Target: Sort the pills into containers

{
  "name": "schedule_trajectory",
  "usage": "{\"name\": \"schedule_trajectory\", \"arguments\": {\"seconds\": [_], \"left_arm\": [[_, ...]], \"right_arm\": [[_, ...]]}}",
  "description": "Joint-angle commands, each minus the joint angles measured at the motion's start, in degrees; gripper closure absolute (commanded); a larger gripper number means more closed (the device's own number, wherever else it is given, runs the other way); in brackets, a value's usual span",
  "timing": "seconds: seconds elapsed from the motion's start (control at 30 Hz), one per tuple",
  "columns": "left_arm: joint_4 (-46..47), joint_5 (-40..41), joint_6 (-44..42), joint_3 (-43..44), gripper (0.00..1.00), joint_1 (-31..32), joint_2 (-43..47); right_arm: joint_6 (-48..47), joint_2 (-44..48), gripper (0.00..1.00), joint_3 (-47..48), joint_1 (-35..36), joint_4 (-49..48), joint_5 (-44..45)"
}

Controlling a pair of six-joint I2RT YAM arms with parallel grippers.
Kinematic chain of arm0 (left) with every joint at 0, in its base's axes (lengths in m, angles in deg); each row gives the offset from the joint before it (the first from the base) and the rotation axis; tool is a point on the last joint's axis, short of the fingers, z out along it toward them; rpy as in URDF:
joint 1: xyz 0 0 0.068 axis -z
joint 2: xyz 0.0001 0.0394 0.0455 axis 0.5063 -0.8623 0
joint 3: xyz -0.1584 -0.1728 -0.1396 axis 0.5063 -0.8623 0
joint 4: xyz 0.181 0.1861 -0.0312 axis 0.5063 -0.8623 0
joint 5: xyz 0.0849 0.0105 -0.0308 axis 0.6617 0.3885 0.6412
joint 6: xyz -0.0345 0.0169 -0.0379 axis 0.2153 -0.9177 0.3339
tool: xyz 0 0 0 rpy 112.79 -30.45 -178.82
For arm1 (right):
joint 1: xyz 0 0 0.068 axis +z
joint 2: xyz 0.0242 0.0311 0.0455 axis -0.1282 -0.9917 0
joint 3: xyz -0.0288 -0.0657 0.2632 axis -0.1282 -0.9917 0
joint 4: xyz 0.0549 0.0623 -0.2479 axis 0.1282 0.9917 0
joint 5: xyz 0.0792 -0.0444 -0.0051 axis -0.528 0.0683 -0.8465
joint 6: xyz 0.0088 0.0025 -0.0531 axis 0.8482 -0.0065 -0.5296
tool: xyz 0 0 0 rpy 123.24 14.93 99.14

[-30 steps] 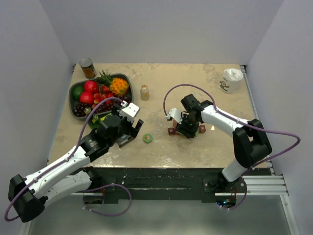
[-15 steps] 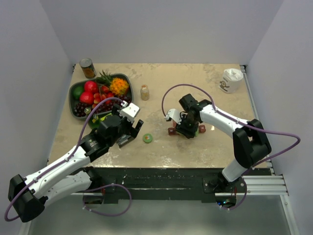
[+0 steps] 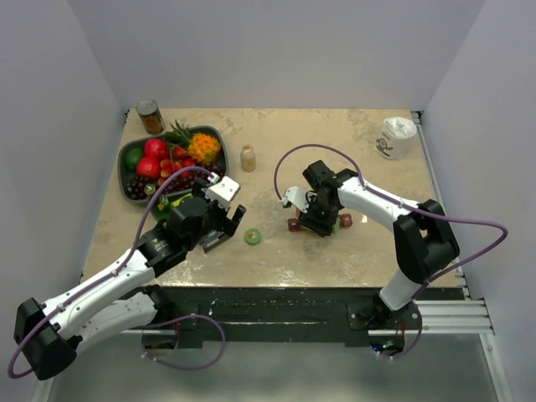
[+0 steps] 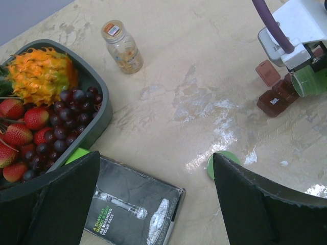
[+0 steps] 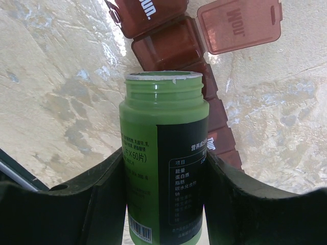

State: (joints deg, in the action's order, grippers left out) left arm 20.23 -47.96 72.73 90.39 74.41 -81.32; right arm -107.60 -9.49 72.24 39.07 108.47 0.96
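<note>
Clamped in the right gripper (image 5: 164, 158), fingers snug on both sides: a green bottle (image 5: 163, 115), uncapped, tipped with its mouth close over the containers (image 5: 168, 48); touching them or not, cannot tell. Lying flat on the table (image 3: 368, 251), a dark red-brown strip of small compartments in a row, its middle hidden behind the bottle; shut at the strip's end, the compartment marked "Sun."; flipped open beside that, one lid (image 5: 239, 25). Spread wide, nothing between the fingers: the left gripper (image 4: 156, 171), well left of the containers. Near the containers on their left, flat on the table, a green cap (image 4: 223, 162); farther left of them, a fruit tray (image 4: 102, 109); left of the containers and toward the arms' bases, a black packet (image 4: 134, 209); left of the containers and toward the back wall, upright, a small amber bottle (image 4: 122, 46).
</note>
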Motion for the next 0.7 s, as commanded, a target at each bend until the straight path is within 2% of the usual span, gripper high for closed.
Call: {"name": "schedule_trajectory", "arguments": {"seconds": [0.0, 0.67], "left_arm": [[0.6, -0.4, -1.0, 0.5, 0.04, -0.2, -0.1], [0.6, -0.8, -1.1, 0.5, 0.04, -0.2, -0.1]], "right_arm": [[0.8, -0.2, 1.00, 3.0, 0.6, 1.4, 1.2], [1.0, -0.7, 1.00, 2.5, 0.9, 0.9, 0.4]]}}
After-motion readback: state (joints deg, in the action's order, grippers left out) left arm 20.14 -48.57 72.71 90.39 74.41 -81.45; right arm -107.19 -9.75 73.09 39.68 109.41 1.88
